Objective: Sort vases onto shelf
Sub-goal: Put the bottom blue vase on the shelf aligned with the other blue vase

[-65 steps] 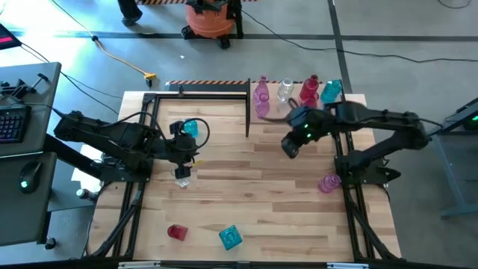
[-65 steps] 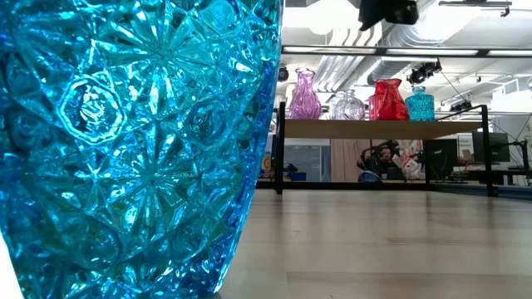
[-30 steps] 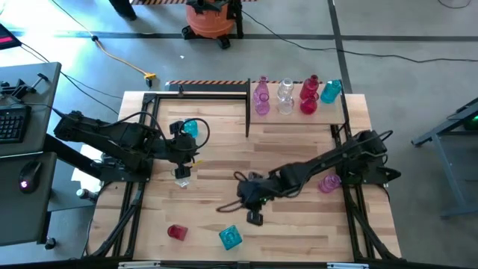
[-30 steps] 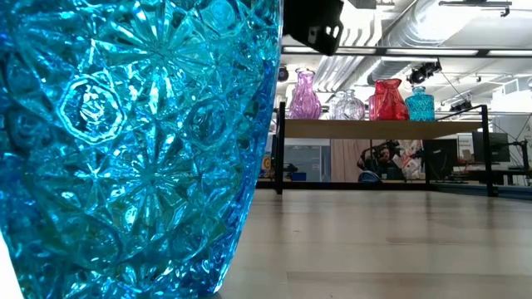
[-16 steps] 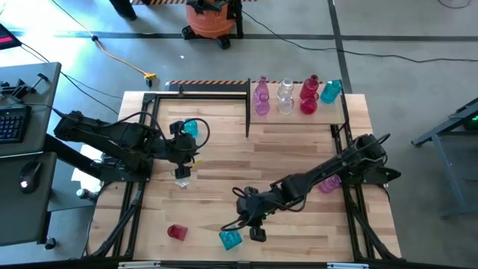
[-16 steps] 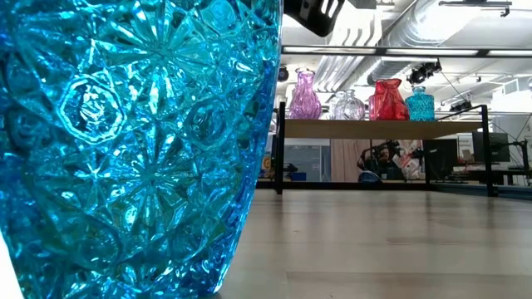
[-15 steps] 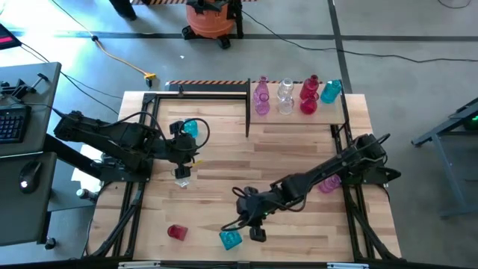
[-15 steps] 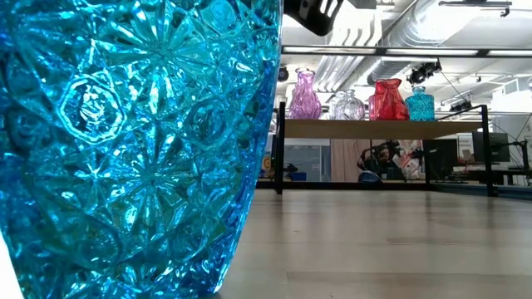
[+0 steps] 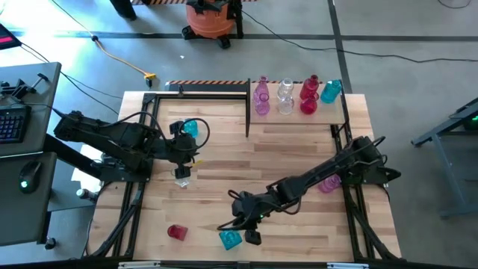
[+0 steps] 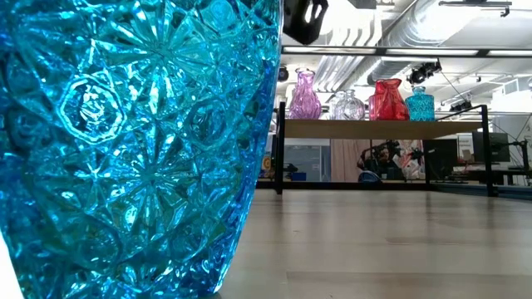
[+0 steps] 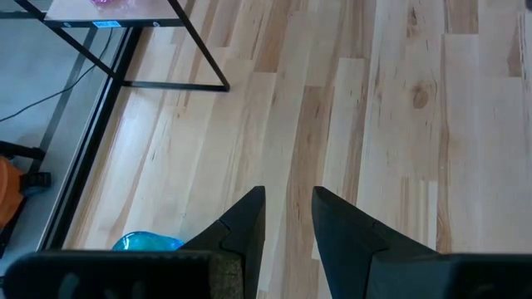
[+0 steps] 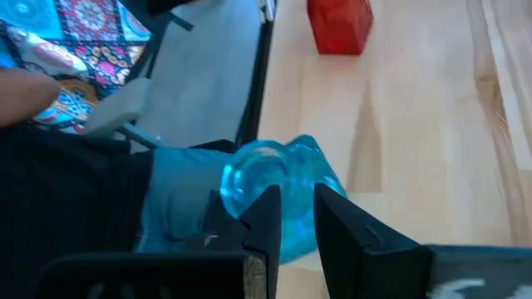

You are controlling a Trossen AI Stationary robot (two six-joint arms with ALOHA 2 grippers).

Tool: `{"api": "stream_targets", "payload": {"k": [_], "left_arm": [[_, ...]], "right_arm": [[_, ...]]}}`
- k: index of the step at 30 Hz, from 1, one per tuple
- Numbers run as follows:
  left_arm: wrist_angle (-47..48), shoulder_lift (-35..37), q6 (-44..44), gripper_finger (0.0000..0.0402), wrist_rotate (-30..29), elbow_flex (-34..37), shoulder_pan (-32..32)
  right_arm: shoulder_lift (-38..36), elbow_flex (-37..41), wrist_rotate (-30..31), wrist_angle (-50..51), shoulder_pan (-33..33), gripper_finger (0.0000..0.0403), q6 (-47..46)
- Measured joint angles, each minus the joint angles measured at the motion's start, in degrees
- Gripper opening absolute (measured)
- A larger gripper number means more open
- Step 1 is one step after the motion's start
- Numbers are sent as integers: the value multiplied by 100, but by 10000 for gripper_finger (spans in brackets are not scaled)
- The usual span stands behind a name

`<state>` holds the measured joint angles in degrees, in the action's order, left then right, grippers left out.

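Now the right hand (image 9: pixel 246 233) hovers at the teal vase (image 9: pixel 231 239), low centre of the frame.
Its fingers are nearly pressed together just beside the vase's mouth, holding nothing; a red vase (image 9: pixel 176 232) sits nearby near the counter (image 9: pixel 299 149) edge. Mid-left, the left hand (image 9: pixel 184 173) waits, narrowly parted, bare planks between. Top right, the shelf (image 9: pixel 351 112) carries four vases (image 9: pixel 284 97).
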<state>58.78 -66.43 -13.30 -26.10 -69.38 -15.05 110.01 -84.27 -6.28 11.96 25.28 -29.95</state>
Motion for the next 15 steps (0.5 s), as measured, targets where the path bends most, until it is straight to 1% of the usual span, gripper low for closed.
{"api": "stream_targets", "payload": {"k": [5,9,15], "left_arm": [[-2,0,0,90,2,0,0],[1,0,0,90,1,0,0],[-2,0,0,90,2,0,0]], "right_arm": [[-4,0,4,-67,48,54,5],[35,0,-50,-9,54,65,150],[37,0,190,176,29,84,295]]}}
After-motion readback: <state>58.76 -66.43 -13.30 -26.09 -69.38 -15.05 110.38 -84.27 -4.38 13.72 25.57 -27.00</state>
